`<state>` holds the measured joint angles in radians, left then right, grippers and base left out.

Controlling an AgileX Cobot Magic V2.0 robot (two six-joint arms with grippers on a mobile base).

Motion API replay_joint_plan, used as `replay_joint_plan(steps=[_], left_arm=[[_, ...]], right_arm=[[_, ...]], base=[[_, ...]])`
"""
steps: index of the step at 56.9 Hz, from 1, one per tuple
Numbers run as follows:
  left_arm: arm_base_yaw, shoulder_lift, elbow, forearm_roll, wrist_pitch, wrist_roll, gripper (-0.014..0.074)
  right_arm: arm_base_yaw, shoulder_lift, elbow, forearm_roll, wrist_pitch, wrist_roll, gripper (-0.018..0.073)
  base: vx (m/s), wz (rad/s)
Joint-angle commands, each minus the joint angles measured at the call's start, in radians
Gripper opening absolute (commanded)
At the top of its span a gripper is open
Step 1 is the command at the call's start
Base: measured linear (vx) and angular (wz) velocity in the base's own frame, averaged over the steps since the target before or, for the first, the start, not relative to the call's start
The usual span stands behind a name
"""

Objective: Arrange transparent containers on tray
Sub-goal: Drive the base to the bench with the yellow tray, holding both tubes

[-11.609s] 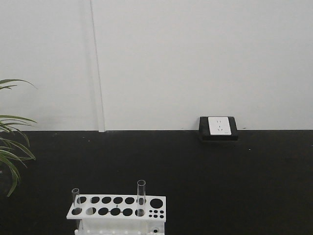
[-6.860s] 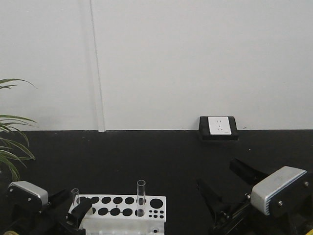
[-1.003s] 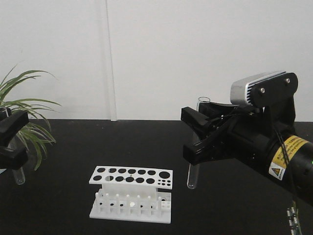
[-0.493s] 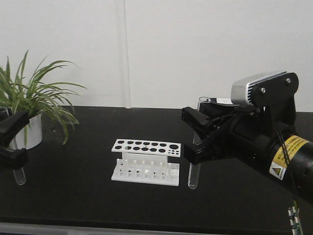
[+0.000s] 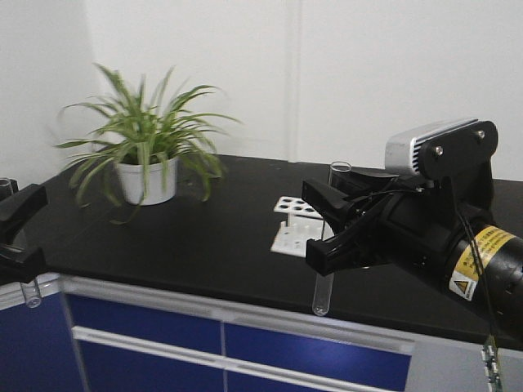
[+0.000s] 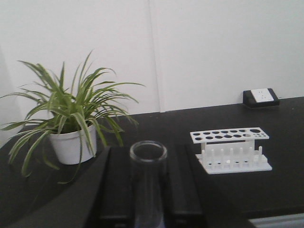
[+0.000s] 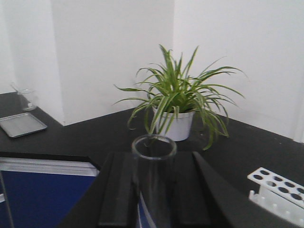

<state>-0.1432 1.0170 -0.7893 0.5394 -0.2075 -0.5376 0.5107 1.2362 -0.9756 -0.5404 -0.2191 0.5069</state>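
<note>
since half a second ago the scene has slid right: the white rack [image 5: 298, 224] now sits far back on the black table [image 5: 204, 237], just behind the right fingers [image 5: 325, 198], and the potted plant [image 5: 147, 159] has come into full view on the far left of the table. the right fingers are closed tight around a test tube [image 5: 321, 292], held upright in the air by the table's near edge. at the far left the left fingers [image 5: 23, 204] clamp the second test tube [image 5: 31, 292], also upright, off the near left corner beside the blue cabinet fronts [image 5: 163, 327].
</note>
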Motion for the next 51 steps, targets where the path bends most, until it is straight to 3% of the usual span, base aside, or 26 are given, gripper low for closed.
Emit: replay_joint_plan(steps=[1, 51], left_arm=[[-0.006, -0.015, -0.031, -0.017, -0.064, -0.010, -0.0006], [-0.006, -0.015, -0.031, -0.017, -0.064, -0.010, -0.0006]], right_arm=[[-0.002, -0.027, -0.031, 0.006, -0.077, -0.002, -0.0012], [-0.002, -0.027, -0.031, 0.006, -0.077, -0.002, -0.0011]], base=[[-0.32, 0.39], [-0.30, 0.51]])
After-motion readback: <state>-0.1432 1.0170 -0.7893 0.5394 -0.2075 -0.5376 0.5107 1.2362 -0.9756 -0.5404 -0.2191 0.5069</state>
